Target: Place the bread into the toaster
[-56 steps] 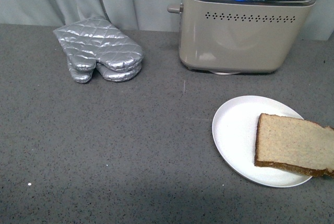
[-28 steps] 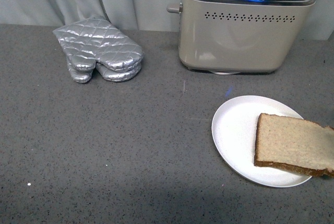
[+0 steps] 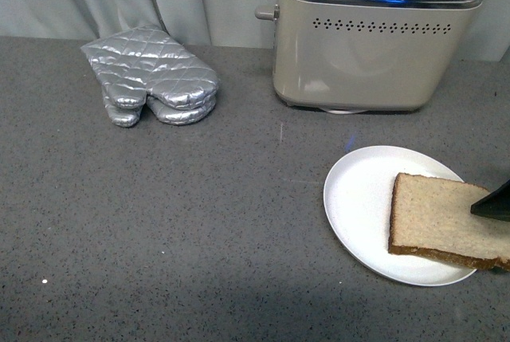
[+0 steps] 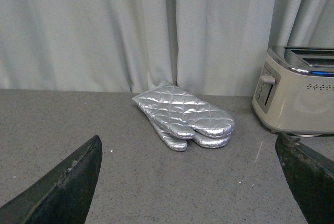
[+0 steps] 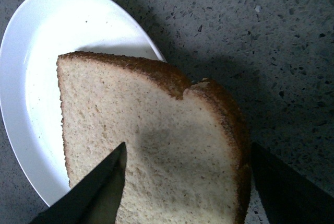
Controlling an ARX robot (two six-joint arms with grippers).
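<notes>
The bread (image 3: pixel 442 221) is a light-brown slice with a dark crust, lying on a white plate (image 3: pixel 358 198) at the front right, overhanging the plate's right rim. It fills the right wrist view (image 5: pixel 156 151). My right gripper (image 5: pixel 188 153) is open just above the slice, one finger over its middle, the other past its crust edge; one fingertip (image 3: pixel 494 202) shows at the front view's right edge. The beige toaster (image 3: pixel 366 35) with chrome top stands at the back right, also in the left wrist view (image 4: pixel 300 91). My left gripper (image 4: pixel 190 148) is open and empty over bare counter.
A silver quilted oven mitt (image 3: pixel 151 75) lies at the back left, also in the left wrist view (image 4: pixel 185 114). A grey curtain (image 4: pixel 156 25) hangs behind the speckled grey counter (image 3: pixel 159 222).
My right gripper's fingertip has come into the front view at the right edge, over the bread. The bread, plate, toaster and mitt have not moved.
</notes>
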